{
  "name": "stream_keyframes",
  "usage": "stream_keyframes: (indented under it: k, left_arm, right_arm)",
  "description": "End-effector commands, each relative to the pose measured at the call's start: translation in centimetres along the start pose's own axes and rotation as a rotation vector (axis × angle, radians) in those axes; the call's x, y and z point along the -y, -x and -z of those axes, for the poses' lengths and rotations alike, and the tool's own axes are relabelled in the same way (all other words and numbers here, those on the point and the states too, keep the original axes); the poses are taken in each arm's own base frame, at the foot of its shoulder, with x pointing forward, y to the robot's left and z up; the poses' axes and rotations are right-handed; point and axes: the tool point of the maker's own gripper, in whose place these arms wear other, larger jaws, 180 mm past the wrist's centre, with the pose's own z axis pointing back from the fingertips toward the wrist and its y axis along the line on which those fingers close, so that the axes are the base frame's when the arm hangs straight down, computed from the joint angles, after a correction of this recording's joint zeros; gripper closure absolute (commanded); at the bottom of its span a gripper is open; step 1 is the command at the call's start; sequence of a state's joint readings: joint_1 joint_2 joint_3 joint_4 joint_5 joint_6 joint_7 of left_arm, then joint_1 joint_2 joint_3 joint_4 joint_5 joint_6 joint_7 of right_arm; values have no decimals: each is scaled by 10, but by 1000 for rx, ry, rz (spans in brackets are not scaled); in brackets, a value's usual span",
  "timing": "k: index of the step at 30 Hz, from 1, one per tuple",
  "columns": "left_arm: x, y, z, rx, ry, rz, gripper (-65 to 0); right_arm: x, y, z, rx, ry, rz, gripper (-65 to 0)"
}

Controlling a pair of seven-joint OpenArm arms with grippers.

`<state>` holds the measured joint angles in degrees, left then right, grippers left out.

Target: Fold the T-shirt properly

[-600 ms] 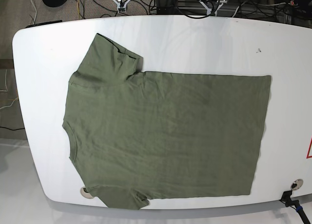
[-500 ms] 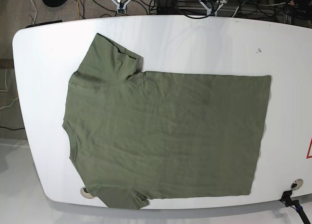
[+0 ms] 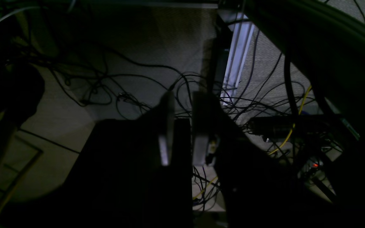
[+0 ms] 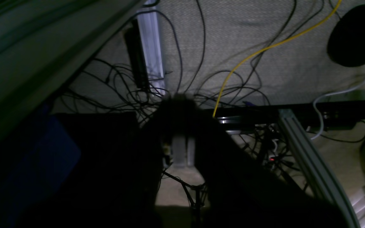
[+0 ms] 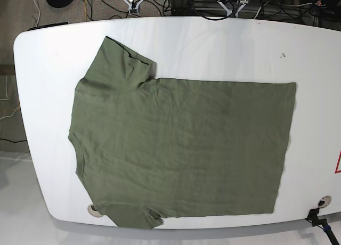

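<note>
The olive-green T-shirt (image 5: 181, 149) lies flat and spread out on the white table (image 5: 213, 42), neckline to the left, hem to the right. One sleeve points to the far left corner; the other reaches the near edge. Both grippers show at the top of the base view. In the left wrist view my left gripper (image 3: 182, 98) hangs below table level over the floor, its fingers a narrow gap apart and empty. In the right wrist view my right gripper (image 4: 181, 103) also hangs over the floor, its pads pressed together with nothing between them.
Two round grommets sit near the table's front edge, one at the left (image 5: 95, 209) and one at the right (image 5: 323, 201). A red-edged sticker (image 5: 338, 164) is at the right edge. Cables (image 3: 258, 104) and aluminium rails (image 4: 309, 158) cover the floor under the table.
</note>
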<state>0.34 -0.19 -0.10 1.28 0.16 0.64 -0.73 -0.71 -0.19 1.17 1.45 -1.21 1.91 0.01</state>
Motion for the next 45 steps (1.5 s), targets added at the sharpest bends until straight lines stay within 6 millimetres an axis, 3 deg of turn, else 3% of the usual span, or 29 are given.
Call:
stream_keyframes:
  k: [1,8,12,13,29,33,42,43,45]
  left_arm:
    - [1,3,0,-19,0,-2,-43]
    - [-1,3,0,-19,-1,2,-35]
    - [-3,13,0,-56,-7,1,-74]
    - [-2,5,0,-38,-8,-6,-47]
    - [-6,12,0,-50,-14,-5,-40]
    - [-5,19,-1,-72,-16,-10,-5]
    - [-10,33,-1,-91,-18,-40,-10]
    - [-5,23,-1,-65,-11,-26,-1]
    - [-4,24,-1,-69,-10,-22,0]
  right_arm:
    - [2,-1,0,4,2,3,0]
    - [5,2,0,-2,12,2,0]
    - [3,2,0,-2,3,-2,0]
    - [-1,2,0,-1,0,2,0]
    - [4,3,0,-6,12,4,0]
    - [5,4,0,-11,12,2,0]
    - [9,11,0,-13,20,-2,0]
    - [5,6,0,0,1,4,0]
    - [7,6,0,2,3,4,0]
